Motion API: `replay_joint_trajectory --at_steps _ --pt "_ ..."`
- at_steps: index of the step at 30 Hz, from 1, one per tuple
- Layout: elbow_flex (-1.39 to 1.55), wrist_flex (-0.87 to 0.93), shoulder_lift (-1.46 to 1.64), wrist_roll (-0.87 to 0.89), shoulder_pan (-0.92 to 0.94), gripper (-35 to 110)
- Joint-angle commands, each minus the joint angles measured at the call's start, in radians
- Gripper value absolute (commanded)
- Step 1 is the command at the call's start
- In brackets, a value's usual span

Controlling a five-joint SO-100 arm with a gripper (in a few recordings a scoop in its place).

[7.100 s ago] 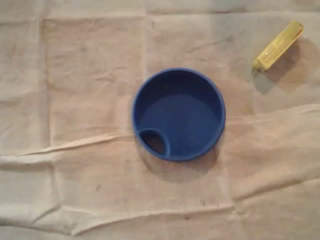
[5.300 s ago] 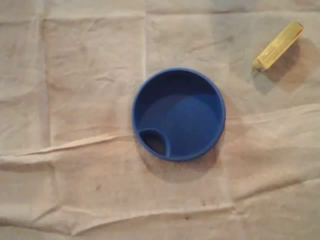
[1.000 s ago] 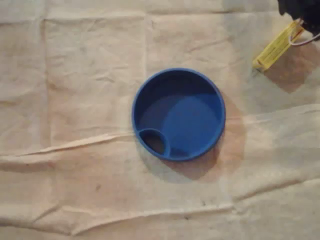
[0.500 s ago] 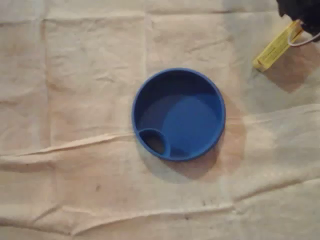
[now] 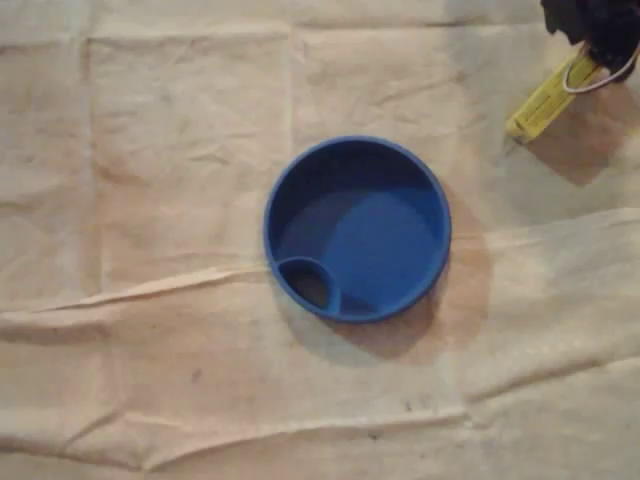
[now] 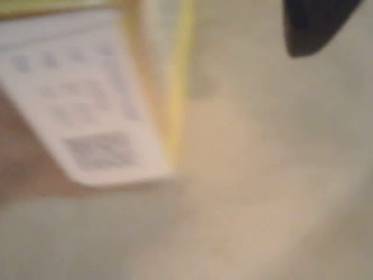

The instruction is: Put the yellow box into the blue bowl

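Yellow box [image 5: 545,100] lies flat on the cloth [image 5: 180,150], at 2 o'clock from the blue bowl [image 5: 275,215], well apart. Gripper [image 5: 592,40] sits over its far end; too blurred to tell how wide it gapes or whether it grips. Risk: an end-only pinch lets the box pivot, slip and miss the bowl.

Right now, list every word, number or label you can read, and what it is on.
On the yellow box, white face, wrist view: rows of print and a code-like patch, too blurred to read.
Same box in the overhead view: too small to read.
On the blue bowl: no text.
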Motion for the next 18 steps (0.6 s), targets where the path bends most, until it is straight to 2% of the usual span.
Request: replay_joint_trajectory --at_steps 1,14,18 --pt "-0.009 -0.015 0.018 -0.021 0.002 31" --pt "-0.009 -0.028 0.015 -0.034 0.0 31" --pt "-0.009 -0.031 0.015 -0.034 0.002 26"
